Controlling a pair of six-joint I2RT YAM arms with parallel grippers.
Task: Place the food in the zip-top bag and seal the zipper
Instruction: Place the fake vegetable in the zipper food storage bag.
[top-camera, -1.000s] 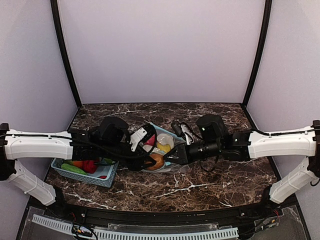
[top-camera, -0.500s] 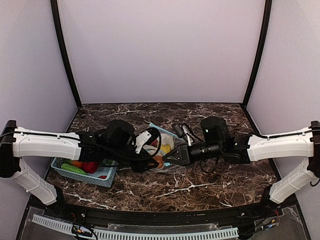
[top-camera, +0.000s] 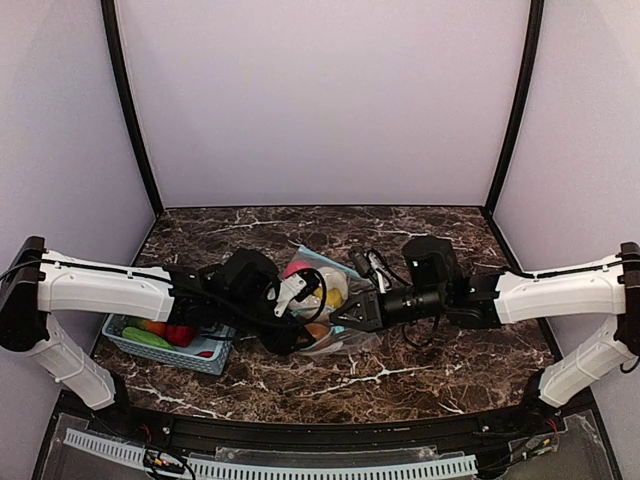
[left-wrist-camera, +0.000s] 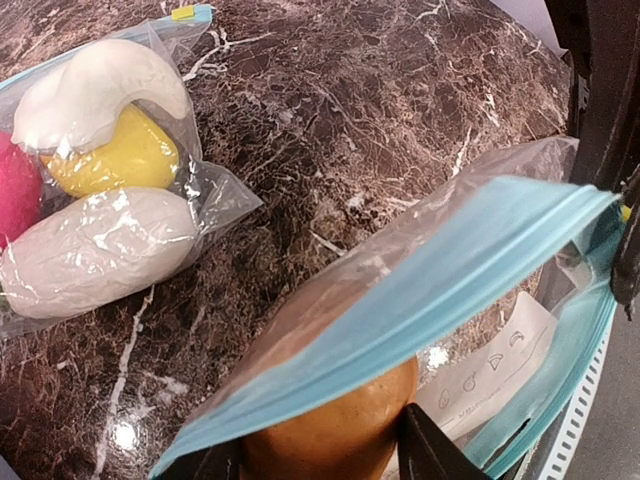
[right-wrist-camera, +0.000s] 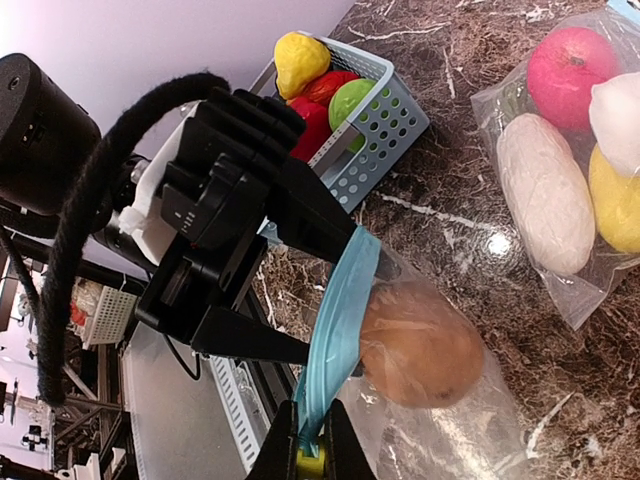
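Brown food (left-wrist-camera: 330, 428) at left gripper's open fingertips inside zip-top bag (left-wrist-camera: 420, 290); right gripper (right-wrist-camera: 305, 452) clamped on its blue zipper strip (right-wrist-camera: 338, 310).

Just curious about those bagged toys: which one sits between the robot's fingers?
The brown one, between the left gripper's fingers at the blue zipper strip; the pink, white and yellow ones lie bunched apart, untouched.

Dark marble table (top-camera: 430, 375). Reaching inward from both sides, meeting at zip-top bag (top-camera: 352, 342) mid-table. Left gripper (top-camera: 288, 338) just beside orange food (top-camera: 318, 330); right gripper (top-camera: 345, 318) against bag opposite. In separate bag behind: pink food (top-camera: 297, 268), white food (top-camera: 336, 285), yellow food (top-camera: 327, 297). Teal basket (top-camera: 200, 360) partly under left arm, holding green food (top-camera: 148, 338), red food (top-camera: 180, 333).
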